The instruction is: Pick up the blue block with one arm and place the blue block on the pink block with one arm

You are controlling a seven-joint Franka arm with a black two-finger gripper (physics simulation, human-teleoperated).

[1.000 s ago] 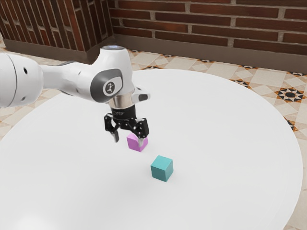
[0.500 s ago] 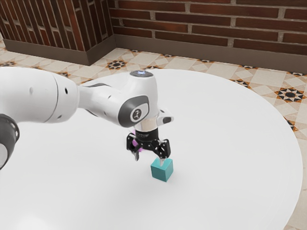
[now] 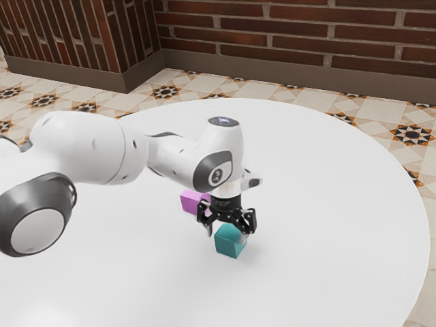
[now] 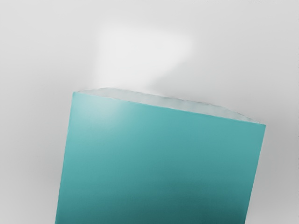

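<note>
**Robot arm bent down over the work surface**

The white arm enters from the exterior view's left, its forearm low and its wrist pointing straight down. The black two-finger gripper [image 3: 229, 229] hangs directly over the small teal-blue cube [image 3: 230, 244] [image 4: 159, 163], fingers spread and grasping nothing. The cube rests on the round white table [image 3: 327, 204]. The small pink cube [image 3: 191, 201] sits near it, partly behind the wrist. Patterned floor tiles [image 3: 388, 116] and a red brick wall [image 3: 306, 27] lie beyond.

The pink block [image 3: 191, 201] stands near the blue block [image 3: 229, 245], behind it toward the exterior view's left, and the arm [image 3: 102, 163] hangs over that side. Toward the exterior view's right the white table [image 3: 334, 204] gives free room.
</note>
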